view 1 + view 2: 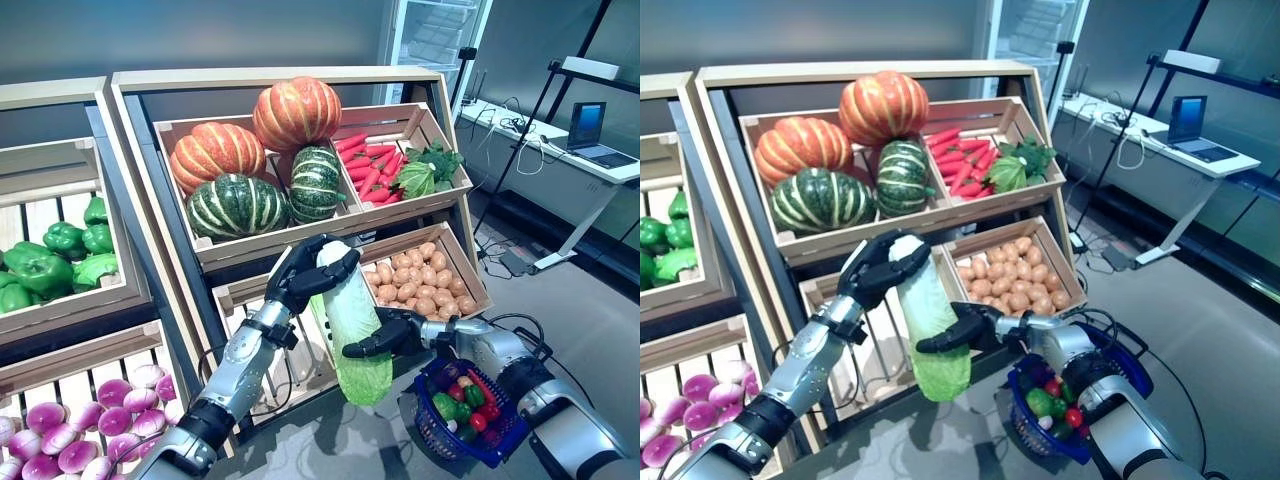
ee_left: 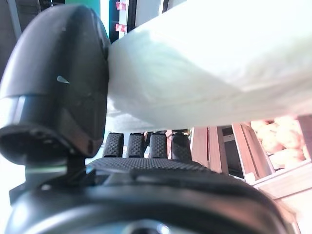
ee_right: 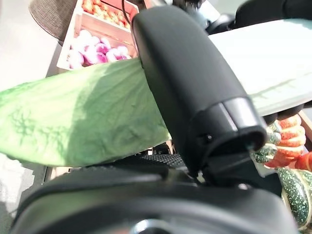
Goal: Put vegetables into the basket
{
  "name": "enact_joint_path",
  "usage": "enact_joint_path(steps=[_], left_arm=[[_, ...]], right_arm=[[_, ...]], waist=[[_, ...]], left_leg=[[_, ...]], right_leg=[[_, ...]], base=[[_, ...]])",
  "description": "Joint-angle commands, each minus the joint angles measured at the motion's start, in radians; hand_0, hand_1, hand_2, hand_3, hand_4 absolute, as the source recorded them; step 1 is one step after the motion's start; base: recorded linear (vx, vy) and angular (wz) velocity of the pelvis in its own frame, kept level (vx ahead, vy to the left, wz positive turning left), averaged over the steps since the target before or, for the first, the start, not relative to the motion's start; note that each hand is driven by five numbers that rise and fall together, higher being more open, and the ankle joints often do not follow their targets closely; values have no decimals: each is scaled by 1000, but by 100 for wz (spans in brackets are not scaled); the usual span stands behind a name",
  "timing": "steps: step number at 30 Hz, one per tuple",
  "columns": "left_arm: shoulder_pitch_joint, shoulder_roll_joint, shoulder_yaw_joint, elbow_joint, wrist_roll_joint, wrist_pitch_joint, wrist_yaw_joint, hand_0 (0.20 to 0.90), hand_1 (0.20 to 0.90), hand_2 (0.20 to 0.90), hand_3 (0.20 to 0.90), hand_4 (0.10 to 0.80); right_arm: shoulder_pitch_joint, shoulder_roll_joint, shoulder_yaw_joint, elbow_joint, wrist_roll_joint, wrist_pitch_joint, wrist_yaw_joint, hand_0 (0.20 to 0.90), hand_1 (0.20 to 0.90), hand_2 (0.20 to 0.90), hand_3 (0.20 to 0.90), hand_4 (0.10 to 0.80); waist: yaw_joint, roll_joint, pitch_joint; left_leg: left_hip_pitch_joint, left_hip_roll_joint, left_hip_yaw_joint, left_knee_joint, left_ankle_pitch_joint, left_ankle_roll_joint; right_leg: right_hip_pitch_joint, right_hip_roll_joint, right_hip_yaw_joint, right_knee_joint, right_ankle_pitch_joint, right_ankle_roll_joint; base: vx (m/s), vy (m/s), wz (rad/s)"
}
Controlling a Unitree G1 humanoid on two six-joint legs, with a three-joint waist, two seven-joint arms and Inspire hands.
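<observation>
A long napa cabbage (image 1: 353,325), white at the top and green at the bottom, hangs upright in front of the wooden stand. My left hand (image 1: 305,275) is shut on its white upper end; its thumb (image 2: 58,83) presses the white stalk (image 2: 204,63). My right hand (image 1: 385,338) is open at the cabbage's middle; its thumb (image 3: 195,92) lies across the green leaf (image 3: 73,119). The blue basket (image 1: 500,448) stands on the floor below and right of the cabbage, with red and green vegetables (image 1: 462,398) in it.
The wooden stand (image 1: 300,85) with full crates rises just behind both hands. A second stand (image 1: 60,200) is at the left. A white desk with a laptop (image 1: 595,135) stands at the far right. Grey floor (image 1: 590,320) lies right of the basket.
</observation>
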Motion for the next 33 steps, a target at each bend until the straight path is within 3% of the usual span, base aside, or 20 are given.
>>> enact_joint_path(steps=[1,7,9,10,11,25,26,33], left_arm=[[-213,-178,-17,-101,-138,-94,-41,300,300,300,300,400],[-226,-205,-64,-103,-145,-68,-48,300,300,300,300,400],[-228,-205,-80,-100,-148,-60,-48,300,300,300,300,400],[-228,-204,-83,-100,-147,-57,-49,300,300,300,300,400],[-226,-204,-89,-100,-144,-53,-49,300,300,300,300,400],[-205,-173,-71,-96,-107,-25,-39,300,300,300,300,400],[-203,-168,-67,-93,-106,-12,-35,900,900,900,900,800],[-159,-106,-28,-90,17,2,-34,900,900,900,900,800]], right_arm=[[-178,83,17,125,-11,-35,-74,900,900,900,900,800],[-222,127,28,195,-11,-65,-94,900,900,900,900,800],[-235,134,24,192,30,-81,-115,726,726,726,726,684],[-237,136,21,189,42,-83,-123,465,465,465,465,510],[-242,141,13,181,63,-89,-139,300,300,300,300,400],[-202,100,-41,113,92,-135,-240,300,300,300,300,400],[-194,92,-48,111,95,-139,-243,300,300,300,300,400],[-100,20,-108,75,95,-173,-272,300,300,300,300,400]], waist=[[28,-3,-38],[37,-3,-39],[39,-3,-40],[39,-3,-40],[39,-2,-40],[28,3,-41],[25,5,-41],[14,10,-38]], left_leg=[[-15,-85,-8,1,-114,69],[-16,-86,-18,1,-114,70],[-17,-87,-23,1,-114,70],[-17,-87,-24,1,-114,70],[-17,-87,-25,1,-114,70],[-12,-86,-16,1,-118,70],[-11,-86,-15,1,-119,71],[-9,-83,-1,1,-121,70]], right_leg=[[7,29,12,2,-63,-72],[9,29,8,2,-62,-75],[8,29,8,2,-62,-74],[8,29,8,2,-62,-74],[8,29,8,2,-62,-74],[7,30,12,2,-60,-69],[7,31,14,2,-60,-69],[6,33,23,2,-57,-64]], base=[[-13,-5,12],[-7,-1,7],[0,0,0],[0,0,0],[0,0,0],[0,0,0],[0,0,0],[0,0,0]])
